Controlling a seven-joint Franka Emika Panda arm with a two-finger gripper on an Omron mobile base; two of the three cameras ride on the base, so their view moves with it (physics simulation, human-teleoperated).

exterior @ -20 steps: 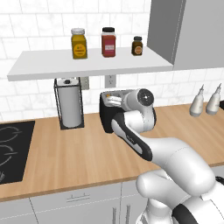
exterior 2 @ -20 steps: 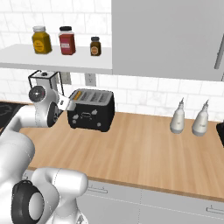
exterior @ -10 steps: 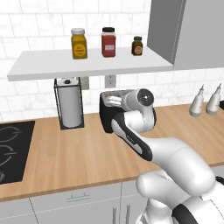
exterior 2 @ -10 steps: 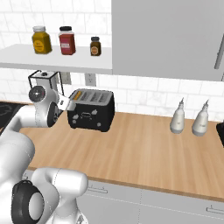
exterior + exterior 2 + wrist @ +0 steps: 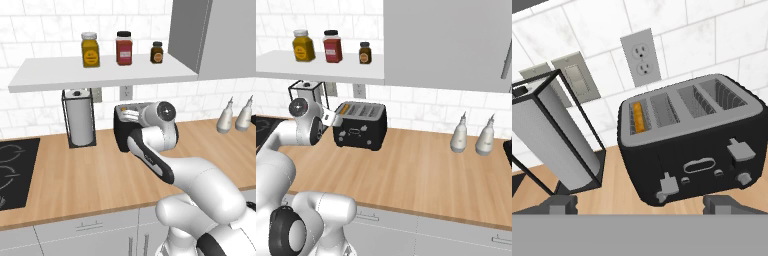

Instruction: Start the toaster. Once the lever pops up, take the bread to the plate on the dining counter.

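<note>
Nothing has moved: open jaws still face the toaster (image 5: 692,145), the bread (image 5: 640,116) in its leftmost slot.

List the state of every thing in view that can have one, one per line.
toaster: upright on the counter, left lever low, right lever higher.
bread: sunk in the leftmost slot.
gripper: open, in front of the toaster, touching nothing.
paper towel roll: upright in its wire holder.
spice jars: lidded, upright on the shelf.
</note>
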